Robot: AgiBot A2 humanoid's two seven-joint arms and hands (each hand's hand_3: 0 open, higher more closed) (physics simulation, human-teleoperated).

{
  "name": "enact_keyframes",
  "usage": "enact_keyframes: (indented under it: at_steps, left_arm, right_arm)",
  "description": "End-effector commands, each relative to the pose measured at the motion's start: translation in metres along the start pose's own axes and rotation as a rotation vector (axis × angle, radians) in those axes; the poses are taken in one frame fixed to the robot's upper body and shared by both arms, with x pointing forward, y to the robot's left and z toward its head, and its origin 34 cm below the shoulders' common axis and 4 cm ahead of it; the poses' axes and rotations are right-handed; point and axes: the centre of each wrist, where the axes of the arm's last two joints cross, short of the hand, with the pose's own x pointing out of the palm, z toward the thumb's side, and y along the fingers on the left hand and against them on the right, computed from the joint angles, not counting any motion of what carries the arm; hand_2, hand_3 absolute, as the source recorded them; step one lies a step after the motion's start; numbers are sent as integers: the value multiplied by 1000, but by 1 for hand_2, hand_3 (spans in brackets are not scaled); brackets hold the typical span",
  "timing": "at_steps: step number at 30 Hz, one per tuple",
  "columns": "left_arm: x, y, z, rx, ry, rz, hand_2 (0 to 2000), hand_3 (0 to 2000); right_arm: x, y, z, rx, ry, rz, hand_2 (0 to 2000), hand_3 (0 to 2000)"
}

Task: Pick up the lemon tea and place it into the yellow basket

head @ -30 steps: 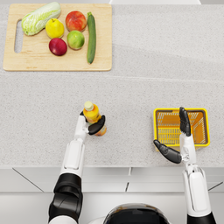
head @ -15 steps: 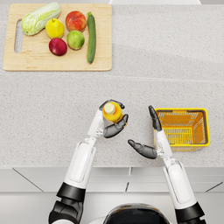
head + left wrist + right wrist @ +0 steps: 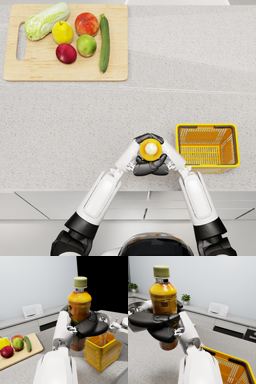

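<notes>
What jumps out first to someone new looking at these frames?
The lemon tea bottle, upright and lifted off the counter, gripped between the left hand and the right hand close in front of the robot. Just to its right sits the yellow basket, with nothing in it. At the far left of the counter, a cutting board carries fruit and vegetables.

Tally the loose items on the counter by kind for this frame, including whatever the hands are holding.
Fruit: 4 (yellow pear, peach, red apple, green apple)
Vegetables: 2 (cabbage, cucumber)
Lemon tea: 1
Yellow basket: 1
Cutting board: 1
Total: 9
</notes>
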Motion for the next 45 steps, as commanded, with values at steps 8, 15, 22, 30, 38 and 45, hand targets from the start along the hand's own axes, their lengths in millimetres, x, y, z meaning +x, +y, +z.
enact_keyframes:
  at_steps: [8,15,22,30,38,45]
  left_arm:
    - [-81,-60,29,97,44,430,0,0]
    - [-110,-85,25,84,37,592,0,0]
    - [-108,-84,18,60,19,594,0,0]
    - [-129,-54,58,212,48,606,0,0]
    - [-145,-72,55,207,43,698,0,0]
    - [-150,-78,55,207,40,727,0,0]
  right_arm:
    - [-81,33,45,-157,46,-434,2000,2000]
    - [-107,77,28,-111,14,-633,2000,2000]
    - [-100,86,-12,294,-156,-624,639,1673]
    - [-110,81,59,-157,50,-859,0,0]
    - [-116,89,43,-157,43,-922,0,0]
    - [-116,88,37,-138,33,-921,0,0]
